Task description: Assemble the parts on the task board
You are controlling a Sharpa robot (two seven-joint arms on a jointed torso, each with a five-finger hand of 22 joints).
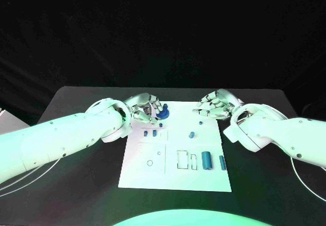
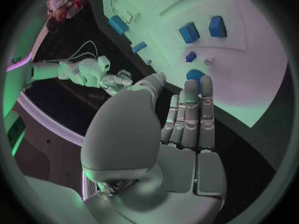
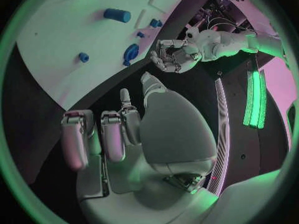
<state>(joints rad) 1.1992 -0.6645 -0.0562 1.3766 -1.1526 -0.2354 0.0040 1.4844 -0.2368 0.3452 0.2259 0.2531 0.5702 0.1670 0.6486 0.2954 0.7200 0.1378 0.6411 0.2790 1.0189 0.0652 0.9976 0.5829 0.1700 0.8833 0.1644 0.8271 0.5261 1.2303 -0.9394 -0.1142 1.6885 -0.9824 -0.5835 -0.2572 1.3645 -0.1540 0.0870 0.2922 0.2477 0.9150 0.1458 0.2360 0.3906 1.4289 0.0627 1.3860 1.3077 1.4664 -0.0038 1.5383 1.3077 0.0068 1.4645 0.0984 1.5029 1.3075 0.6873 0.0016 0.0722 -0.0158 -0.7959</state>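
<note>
At task board (image 1: pixel 139 176) far edge | left robot hand (image 1: pixel 144 109), right robot hand (image 1: pixel 216 104) empty

Task board (image 1: pixel 146 174): white rectangular plate, lay flat at the middle of the black table, with outlined recesses on its near half.
Round blue part (image 1: pixel 164 112): stood at the far edge of the board, near the left corner; the largest blue piece there.
Two small blue blocks (image 1: pixel 150 133): sat side by side on the left half, nearer than the round part.
Short blue cylinder (image 1: pixel 192 135): lay on the board's middle, slightly tilted.
Tiny blue peg (image 1: pixel 200 123): stood beyond the cylinder.
Tall blue block (image 1: pixel 206 160): lay near the right edge.
Slim blue bar (image 1: pixel 222 162): lay just beside the block, parallel.
</note>
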